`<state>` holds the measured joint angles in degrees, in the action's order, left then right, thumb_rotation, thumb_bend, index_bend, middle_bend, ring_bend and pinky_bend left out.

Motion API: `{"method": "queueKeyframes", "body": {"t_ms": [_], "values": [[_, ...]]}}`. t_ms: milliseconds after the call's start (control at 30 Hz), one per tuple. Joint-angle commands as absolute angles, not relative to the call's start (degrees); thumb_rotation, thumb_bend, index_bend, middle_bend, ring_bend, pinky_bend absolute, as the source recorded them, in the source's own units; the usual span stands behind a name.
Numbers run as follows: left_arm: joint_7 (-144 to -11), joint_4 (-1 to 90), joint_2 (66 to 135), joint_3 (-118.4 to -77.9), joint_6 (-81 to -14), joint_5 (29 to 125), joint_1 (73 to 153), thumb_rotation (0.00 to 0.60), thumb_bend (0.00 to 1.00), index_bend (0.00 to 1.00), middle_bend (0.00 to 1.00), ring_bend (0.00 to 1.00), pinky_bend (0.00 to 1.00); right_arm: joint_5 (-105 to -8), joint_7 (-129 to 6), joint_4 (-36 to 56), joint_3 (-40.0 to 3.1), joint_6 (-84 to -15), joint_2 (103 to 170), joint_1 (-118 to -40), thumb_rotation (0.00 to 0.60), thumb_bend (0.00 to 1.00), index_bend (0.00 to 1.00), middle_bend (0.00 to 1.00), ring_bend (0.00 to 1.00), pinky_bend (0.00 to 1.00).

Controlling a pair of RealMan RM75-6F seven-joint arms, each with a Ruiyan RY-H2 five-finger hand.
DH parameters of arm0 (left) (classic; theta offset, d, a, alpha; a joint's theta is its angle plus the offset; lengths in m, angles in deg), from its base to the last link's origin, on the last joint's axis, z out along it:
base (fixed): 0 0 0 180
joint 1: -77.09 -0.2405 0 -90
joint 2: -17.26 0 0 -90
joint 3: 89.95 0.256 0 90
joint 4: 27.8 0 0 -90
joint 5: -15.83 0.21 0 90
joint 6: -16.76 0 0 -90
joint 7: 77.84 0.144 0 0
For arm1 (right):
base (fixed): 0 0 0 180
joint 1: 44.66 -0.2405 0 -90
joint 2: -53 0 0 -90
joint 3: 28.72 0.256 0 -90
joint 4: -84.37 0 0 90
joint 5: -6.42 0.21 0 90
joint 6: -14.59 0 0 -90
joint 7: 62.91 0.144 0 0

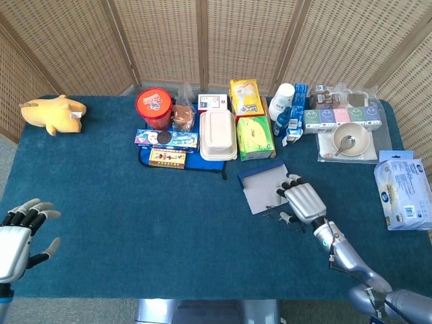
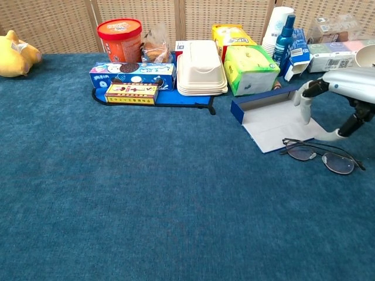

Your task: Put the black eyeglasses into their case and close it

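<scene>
The black eyeglasses (image 2: 319,153) lie folded on the blue cloth, just off the front right corner of their case (image 2: 281,120). The case is blue outside and pale inside, and it lies open and flat. In the head view the eyeglasses (image 1: 275,214) show below the case (image 1: 264,189). My right hand (image 2: 351,82) hovers over the case's right end with its fingers apart; one finger hangs over the case, and the thumb reaches down to the far side of the eyeglass frame. From the head camera that right hand (image 1: 305,201) covers part of the eyeglasses. My left hand (image 1: 15,239) is spread at the front left, holding nothing.
Behind the case stand a green tissue pack (image 2: 251,69), a white clamshell box (image 2: 201,66) and a spray bottle (image 2: 284,41). A bowl with a spoon (image 1: 351,140) and a wipes pack (image 1: 405,194) are to the right. A yellow plush toy (image 1: 52,113) is far left.
</scene>
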<state>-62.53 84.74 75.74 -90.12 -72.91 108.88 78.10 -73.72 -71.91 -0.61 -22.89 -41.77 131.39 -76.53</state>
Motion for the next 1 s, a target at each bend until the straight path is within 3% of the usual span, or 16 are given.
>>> {"method": "queueKeyframes", "body": {"t_ms": [33,1000], "values": [[-62.6,84.7,75.8,-90.2,-72.8,108.9,78.2,0.6,0.23,0.35,0.28,0.18,0.22,-72.1,-75.3,-4.1,-24.1,-43.2,129.9,-74.9,0.6,0.25,0.44,0.24,0.2,0.19],[-63.7,83.8,75.9,-90.5,-72.7,108.6,78.5,0.6,0.23,0.35,0.28,0.18,0.22,-64.6,-82.4,-0.4,-24.3,-43.8,136.4,-73.8,0.6,0.27,0.36,0.19,0.15,0.19]]}}
